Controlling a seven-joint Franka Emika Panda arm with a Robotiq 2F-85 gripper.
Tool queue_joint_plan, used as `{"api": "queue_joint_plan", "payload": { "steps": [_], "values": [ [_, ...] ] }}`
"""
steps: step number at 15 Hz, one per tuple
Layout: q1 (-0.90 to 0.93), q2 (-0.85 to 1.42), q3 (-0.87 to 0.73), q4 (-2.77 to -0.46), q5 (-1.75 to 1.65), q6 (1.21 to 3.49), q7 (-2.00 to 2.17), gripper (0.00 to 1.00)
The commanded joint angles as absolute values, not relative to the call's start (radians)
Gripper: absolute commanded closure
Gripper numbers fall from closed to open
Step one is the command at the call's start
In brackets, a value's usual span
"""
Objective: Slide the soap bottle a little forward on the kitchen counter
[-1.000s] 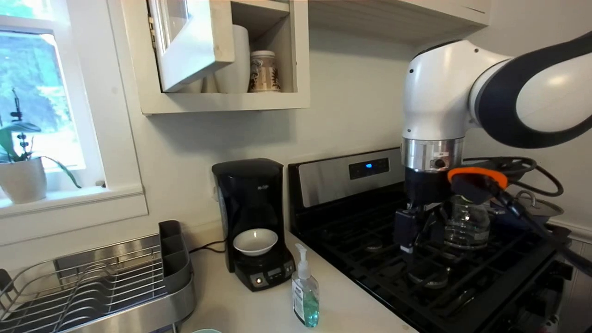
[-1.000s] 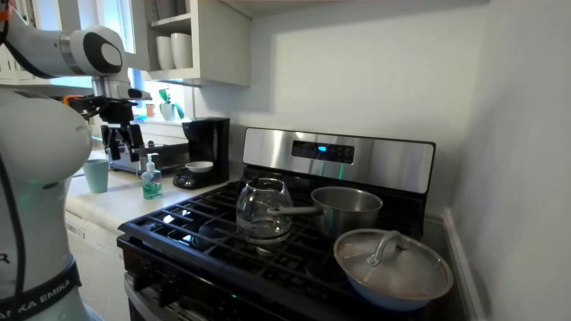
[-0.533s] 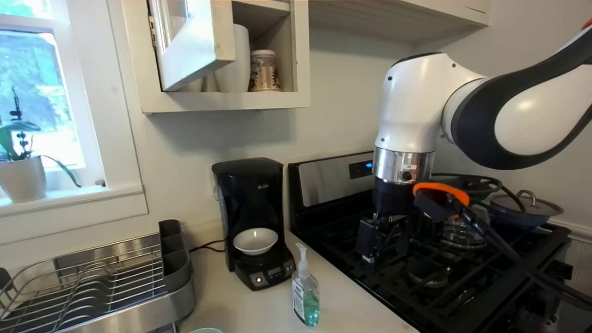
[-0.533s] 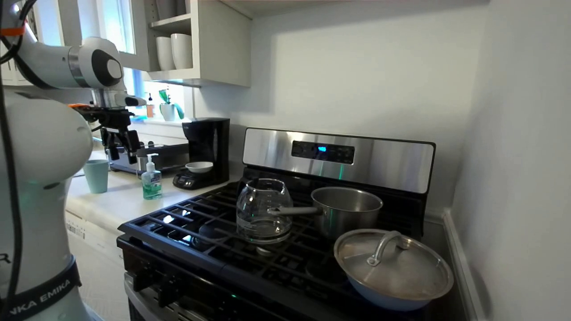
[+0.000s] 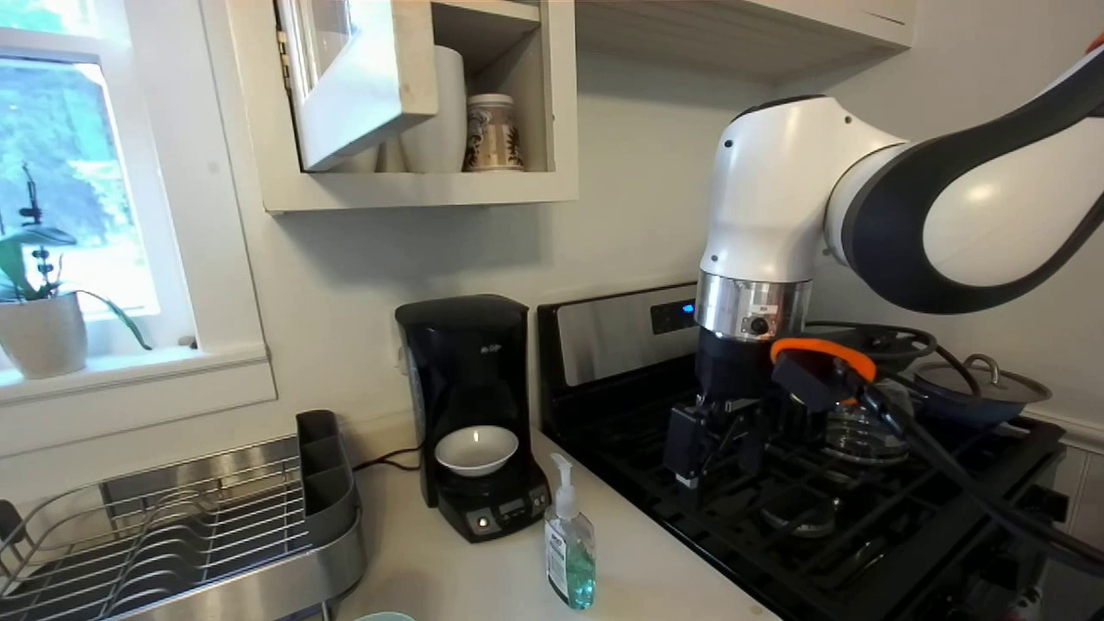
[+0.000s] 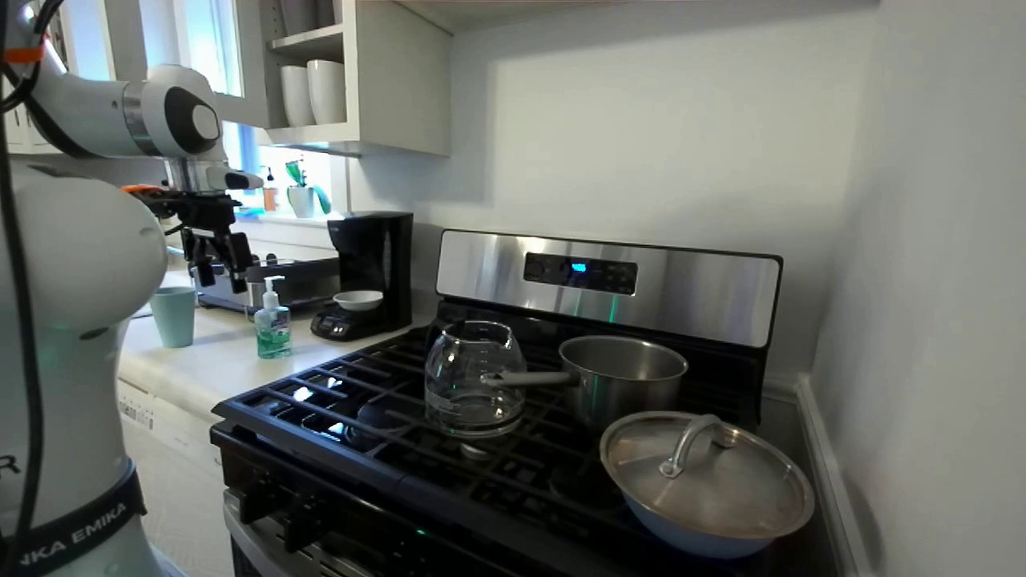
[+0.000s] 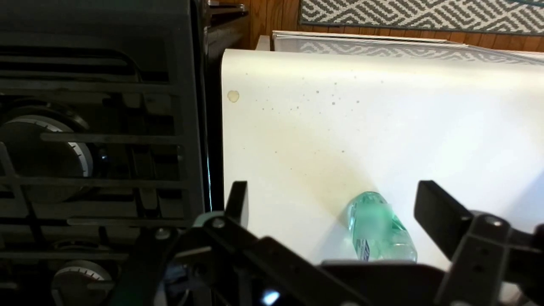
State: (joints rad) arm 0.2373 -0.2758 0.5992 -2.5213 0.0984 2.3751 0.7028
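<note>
The soap bottle [image 5: 571, 561], slim and clear with green liquid and a pale pump top, stands upright on the pale kitchen counter [image 5: 664, 573]. It also shows in an exterior view [image 6: 272, 330] near the counter's stove side. My gripper [image 5: 718, 474] hangs pointing down, higher than the counter; it also shows in an exterior view [image 6: 223, 282]. In the wrist view the gripper [image 7: 333, 199] is open, its fingers wide apart. The green bottle body [image 7: 374, 231] shows between them, farther off and nearer the right finger. The pump top is hidden behind the gripper there. Nothing is held.
A black coffee maker [image 5: 466, 388] with a white bowl [image 5: 476, 450] stands behind the bottle. A dish rack [image 5: 198, 535] and a teal cup [image 6: 173, 316] are on the counter. The stove [image 6: 385, 449] beside it bears a glass carafe [image 6: 473, 385], a pot and a lidded pan.
Over the first half second my arm moved lower and toward the bottle's side, leftward in the view that shows the dish rack. Since then it has hardly moved. The bottle has not moved.
</note>
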Motion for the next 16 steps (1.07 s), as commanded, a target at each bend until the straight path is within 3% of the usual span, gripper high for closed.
{"api": "queue_joint_plan", "payload": {
  "steps": [1, 10, 16],
  "values": [
    [0.250, -0.228, 0.585, -2.486, 0.044, 2.370, 0.736, 0.00],
    [0.290, 0.040, 0.560, -2.348, -0.086, 2.425, 0.760, 0.00],
    [0.426, 0.193, 0.450, -2.264, -0.333, 2.458, 0.960, 0.00]
  ]
}}
